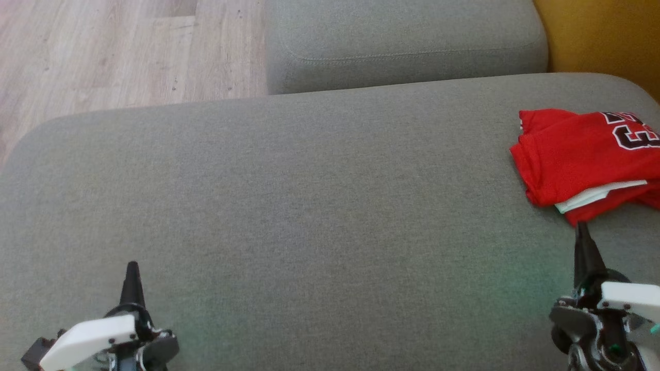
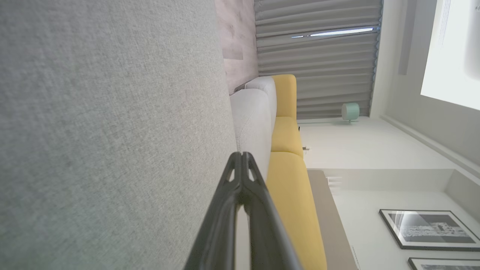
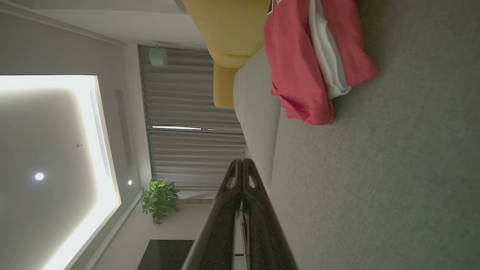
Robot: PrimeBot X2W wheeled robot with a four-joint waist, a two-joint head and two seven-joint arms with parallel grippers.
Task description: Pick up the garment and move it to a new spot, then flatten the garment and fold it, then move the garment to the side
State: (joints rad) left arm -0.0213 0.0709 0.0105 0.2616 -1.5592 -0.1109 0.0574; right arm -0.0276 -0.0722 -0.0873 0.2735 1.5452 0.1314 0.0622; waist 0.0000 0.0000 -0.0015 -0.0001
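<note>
Garment (image 1: 572, 154), a red jersey, lies at the head view's right edge on the grey cushion (image 1: 309, 206), its long axis running rightward off-frame. Right gripper (image 1: 582, 226), fingers pressed together and empty, points just below its hem. Left gripper (image 1: 132, 265), likewise closed, sits far off at lower left.

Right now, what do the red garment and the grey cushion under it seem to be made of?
Red garment: looks like thin, soft knit cloth, matte; it drapes in limp folds and bears printed-looking numerals. Fibre cannot be told. Grey cushion: woven upholstery fabric, matte, with a fine flecked weave visible up close.
</note>
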